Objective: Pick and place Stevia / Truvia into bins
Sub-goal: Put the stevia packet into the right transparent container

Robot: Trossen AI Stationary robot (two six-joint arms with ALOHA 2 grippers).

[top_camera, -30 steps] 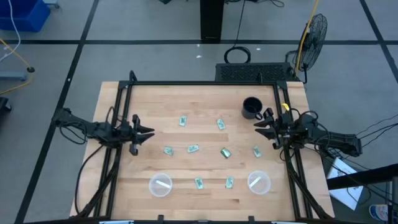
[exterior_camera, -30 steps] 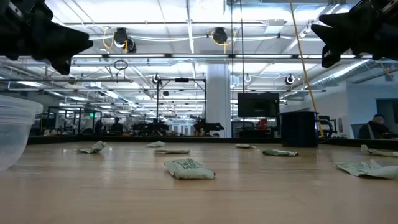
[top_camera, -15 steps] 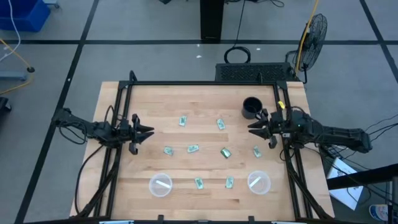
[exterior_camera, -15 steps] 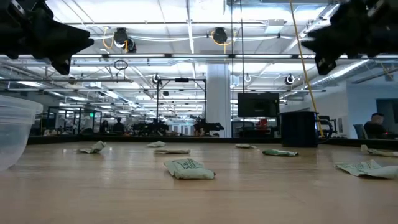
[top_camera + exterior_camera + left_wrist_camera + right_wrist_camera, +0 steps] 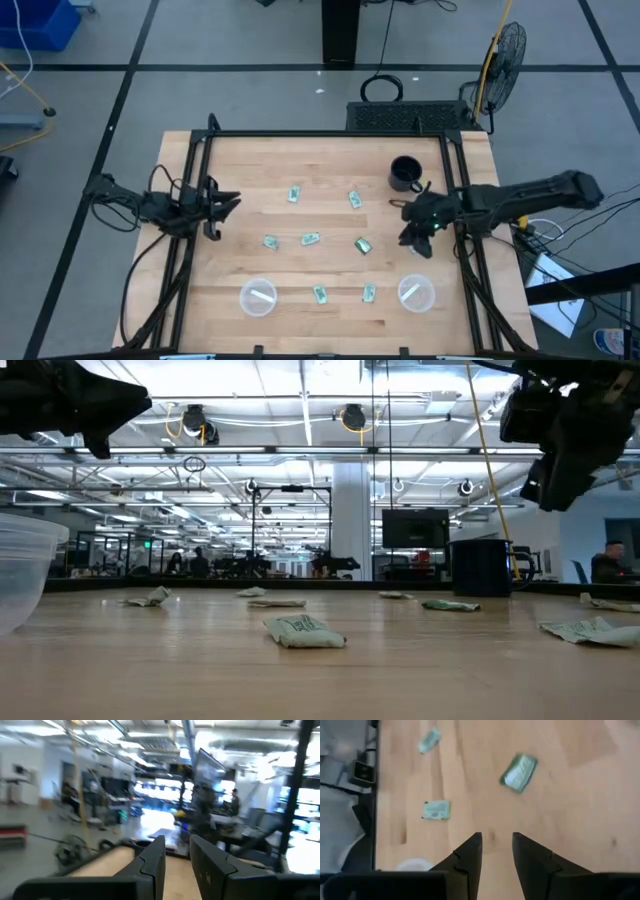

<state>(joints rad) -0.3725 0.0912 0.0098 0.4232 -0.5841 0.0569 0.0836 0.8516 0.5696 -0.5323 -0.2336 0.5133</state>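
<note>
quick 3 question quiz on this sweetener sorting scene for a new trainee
1. How many clear bins stand on the table?
2. True or false: the black mug stands nearer the right gripper than the left gripper.
3. The right gripper is: A shut on the mug, B open and empty, C inside a bin.
Key: 1 two; 2 true; 3 B.

Right gripper [image 5: 414, 236] near the black mug [image 5: 404, 172], just toward the table's front, pointing downward, fingers narrowly parted. Left gripper [image 5: 228, 203] well apart from the mug, at the table's left edge, fingers narrowly parted, raised.
</note>
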